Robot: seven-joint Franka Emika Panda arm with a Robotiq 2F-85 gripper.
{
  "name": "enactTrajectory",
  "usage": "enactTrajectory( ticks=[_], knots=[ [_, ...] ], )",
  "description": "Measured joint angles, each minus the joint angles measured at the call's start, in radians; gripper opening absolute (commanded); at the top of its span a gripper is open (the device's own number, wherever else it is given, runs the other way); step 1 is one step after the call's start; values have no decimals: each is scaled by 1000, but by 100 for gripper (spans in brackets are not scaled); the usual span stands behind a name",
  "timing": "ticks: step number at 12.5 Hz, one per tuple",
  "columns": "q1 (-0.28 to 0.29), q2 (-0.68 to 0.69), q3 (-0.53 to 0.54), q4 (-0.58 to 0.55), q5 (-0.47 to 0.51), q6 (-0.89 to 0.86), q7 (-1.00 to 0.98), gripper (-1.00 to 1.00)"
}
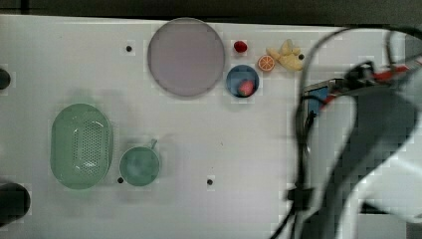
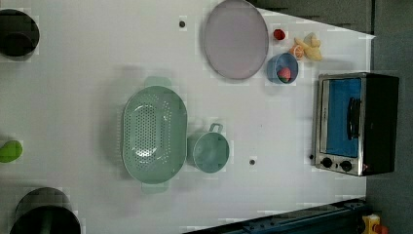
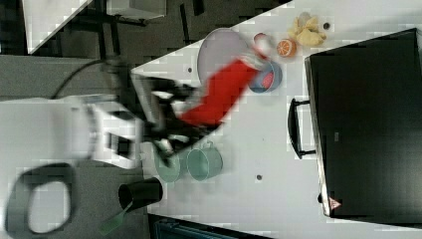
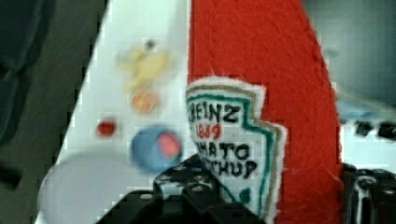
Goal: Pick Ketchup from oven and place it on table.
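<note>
white arm point(image 1: 393, 164), black cables point(image 1: 300, 124)

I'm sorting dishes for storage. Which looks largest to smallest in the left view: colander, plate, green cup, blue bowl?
1. Colander
2. Plate
3. Green cup
4. Blue bowl

All sit on the table, so the ranking seems fair.

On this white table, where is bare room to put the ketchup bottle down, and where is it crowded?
Bare: the table left of the grey plate in the left view, and the strip between the green cup and the oven. Crowded: around the blue bowl, the orange slice and the yellow toy.
</note>
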Motion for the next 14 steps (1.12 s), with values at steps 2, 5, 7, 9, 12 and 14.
enactTrajectory(
  ticks=[2,5,7,9,12,14],
  knots=[
    [46,-4,68,6,23,-2,-12,29],
    [90,14,177,-53,18,13,-34,29],
    [108,22,240,-117,15,49,-34,29],
    [159,33,235,-190,0,77,-28,29],
    [166,33,218,-386,11,276,-17,29],
    [152,40,206,-513,17,369,-11,29]
  ],
)
